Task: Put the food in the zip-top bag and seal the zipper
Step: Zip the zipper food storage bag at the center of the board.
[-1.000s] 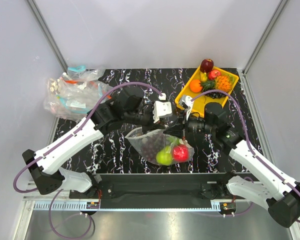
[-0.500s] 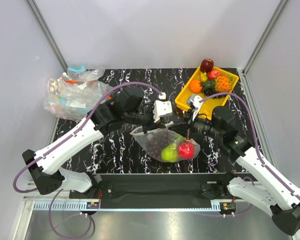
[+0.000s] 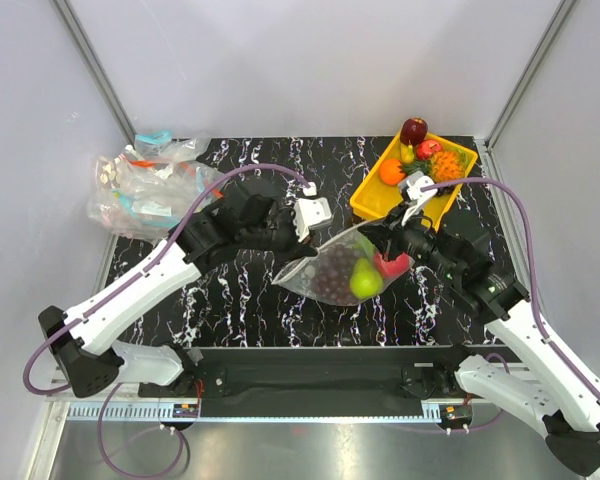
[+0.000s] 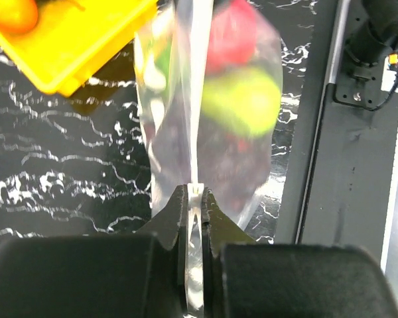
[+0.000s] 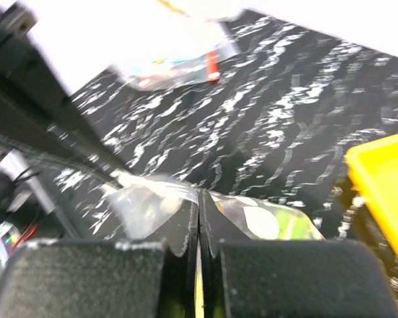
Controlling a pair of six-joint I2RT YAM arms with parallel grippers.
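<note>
Pinching thin pale ridged zipper [image 4: 199, 99] of plain clear plastic zip-top bag [image 3: 330, 272]: left gripper [image 4: 195, 192], right gripper [image 5: 199, 196], both clenching opposite ends. Bag hanging between them mid-table, beside yellow plastic tray [image 3: 364, 208]. Film likely handling limp and slippery, glossy green pear [image 3: 363, 281] sagging inside; stiffer ridge offering best hold.

1. Your left arm [image 3: 140, 285] reaches forward toward centre, its left gripper [image 4: 196, 193] pinched tight on the zip-top bag [image 3: 330, 272].
2. Your right arm [image 3: 525, 325] angles inward, its right gripper [image 5: 199, 197] clamped on the same bag.
</note>
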